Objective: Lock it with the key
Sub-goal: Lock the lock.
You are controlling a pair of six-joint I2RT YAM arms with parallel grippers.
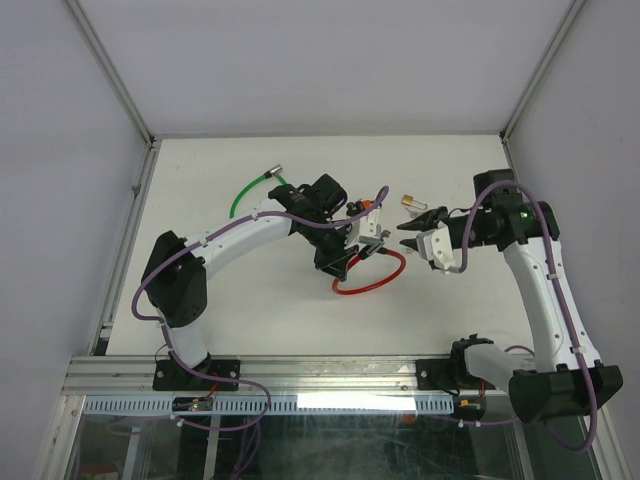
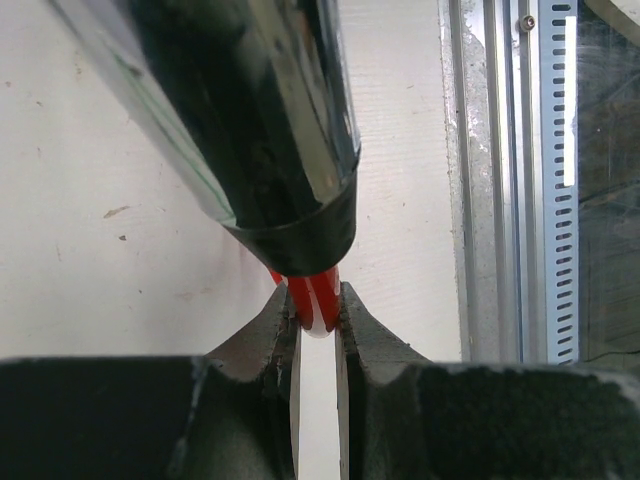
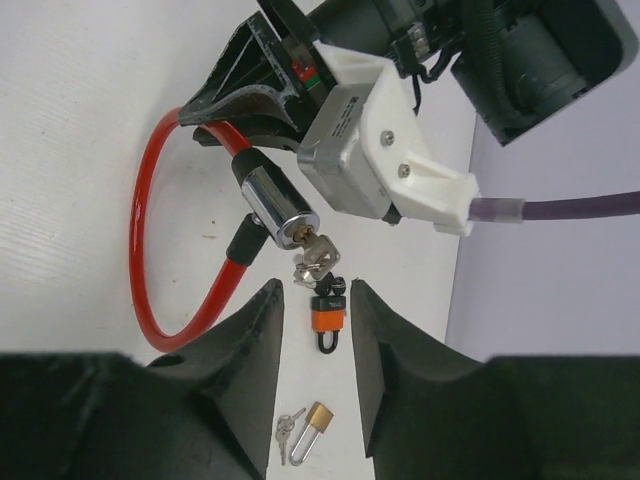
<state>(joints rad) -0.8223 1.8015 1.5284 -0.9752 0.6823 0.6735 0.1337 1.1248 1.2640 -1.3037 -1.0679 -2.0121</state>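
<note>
Cable lock (image 1: 372, 282) lies mid-table. The left gripper (image 2: 318, 305) is clamped on its red cable below the chrome cylinder (image 3: 280, 205), and the key (image 3: 315, 262) is already seated. The right gripper (image 3: 314, 292) has its jaws apart, lined up on the key with no contact.

Step, judged: regrip to turn. Next move: close on the key and rotate.

The green cable (image 1: 250, 190) and brass padlock (image 3: 317, 420) lie apart from the work; neither seems to obstruct.

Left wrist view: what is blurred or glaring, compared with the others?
Left wrist: the chrome lock barrel looms soft, streaked with reflections; the red coated cable between the fingers is sharper. Right wrist: the silver keys are crisp, its fingers dark. Top external: even light, faint shadows on the white table.
</note>
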